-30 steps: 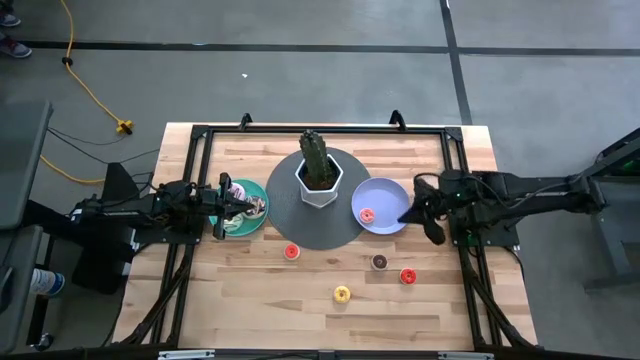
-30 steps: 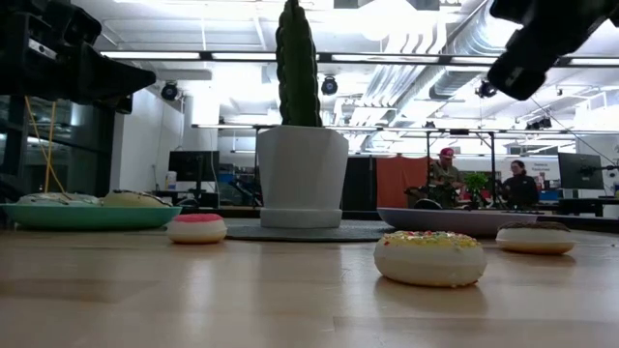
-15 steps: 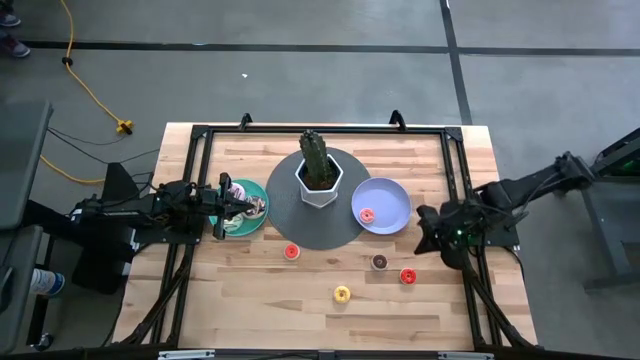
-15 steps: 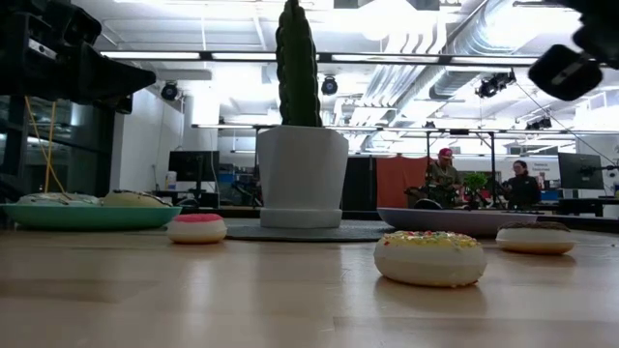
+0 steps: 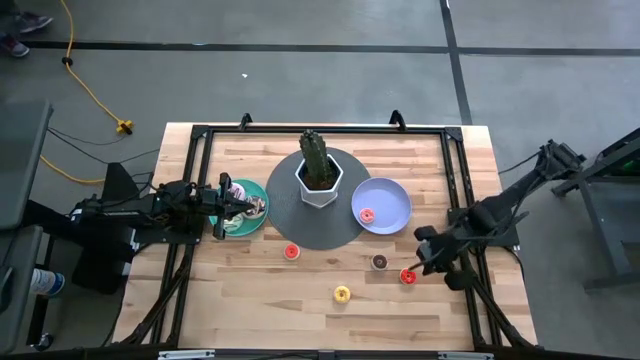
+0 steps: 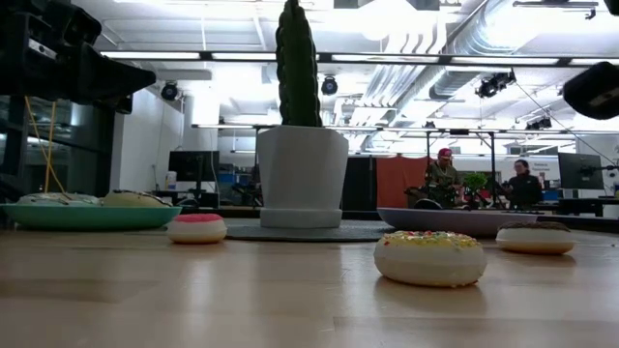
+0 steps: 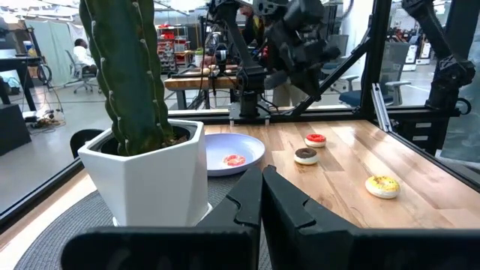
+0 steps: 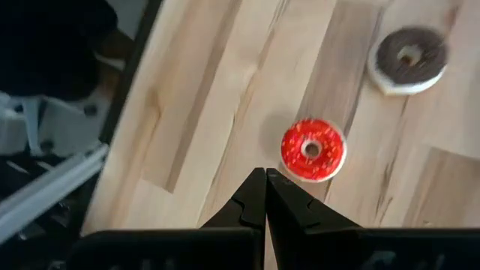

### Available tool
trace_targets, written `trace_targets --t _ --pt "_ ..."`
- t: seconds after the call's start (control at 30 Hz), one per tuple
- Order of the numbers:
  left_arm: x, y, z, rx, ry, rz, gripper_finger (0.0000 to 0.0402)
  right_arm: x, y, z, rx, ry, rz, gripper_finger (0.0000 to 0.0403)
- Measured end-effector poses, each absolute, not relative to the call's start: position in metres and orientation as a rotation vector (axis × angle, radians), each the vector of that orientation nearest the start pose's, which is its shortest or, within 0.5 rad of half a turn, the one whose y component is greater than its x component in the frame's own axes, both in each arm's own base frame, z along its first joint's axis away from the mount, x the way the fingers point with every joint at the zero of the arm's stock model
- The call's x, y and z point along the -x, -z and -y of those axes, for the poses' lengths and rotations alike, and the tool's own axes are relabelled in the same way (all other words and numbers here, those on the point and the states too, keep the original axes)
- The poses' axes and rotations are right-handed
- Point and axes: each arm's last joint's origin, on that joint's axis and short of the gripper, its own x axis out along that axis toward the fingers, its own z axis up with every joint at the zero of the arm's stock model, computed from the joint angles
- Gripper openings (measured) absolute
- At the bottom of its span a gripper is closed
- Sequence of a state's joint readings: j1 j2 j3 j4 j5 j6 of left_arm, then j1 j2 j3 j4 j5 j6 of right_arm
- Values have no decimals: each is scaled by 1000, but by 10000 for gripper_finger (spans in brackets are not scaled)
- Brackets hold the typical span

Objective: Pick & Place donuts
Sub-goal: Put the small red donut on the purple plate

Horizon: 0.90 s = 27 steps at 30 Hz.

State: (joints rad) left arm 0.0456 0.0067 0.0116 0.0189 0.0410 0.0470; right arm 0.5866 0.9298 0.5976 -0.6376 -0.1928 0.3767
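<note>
Several donuts lie flat on the wooden table: a red one point(image 5: 407, 276), a chocolate one point(image 5: 380, 262), a yellow one point(image 5: 342, 293) and a red one point(image 5: 291, 252). Another red donut point(image 5: 367, 214) lies on the lavender plate point(image 5: 392, 195). Three more donuts point(image 6: 131, 199) rest on the teal plate point(image 5: 254, 222). My right gripper point(image 5: 424, 258) hangs shut above the table, just right of the red donut point(image 8: 313, 149). Its fingertips point(image 8: 265, 180) show no gap. My left gripper point(image 5: 240, 207) waits shut above the teal plate, clear of it in the low view.
A cactus in a white pot point(image 5: 319, 178) stands on a round grey mat point(image 5: 318, 232) at the table's middle, between the two plates. A black frame point(image 5: 455, 150) runs along the table's edges. People point(image 6: 443, 174) sit in the room beyond the far edge.
My right gripper has swung from beside the lavender plate's right rim toward the table's near edge, and now stands by the red donut. In the low view it has drifted right and lower. The donuts, the plates and my left arm have stayed where they were.
</note>
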Motion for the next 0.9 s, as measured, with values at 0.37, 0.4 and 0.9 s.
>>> trace_targets --t 0.37,0.4,0.9 --pt "-97 -169 -3 -48 -5 24 1 -153 -186 -116 -67 -487 -1184 41" --pt "-97 -169 -3 -48 -5 24 1 -154 -184 -117 -64 -483 -1193 48" --pt "-97 -169 -3 -48 -5 24 1 -160 -197 -128 168 -502 -1135 181"
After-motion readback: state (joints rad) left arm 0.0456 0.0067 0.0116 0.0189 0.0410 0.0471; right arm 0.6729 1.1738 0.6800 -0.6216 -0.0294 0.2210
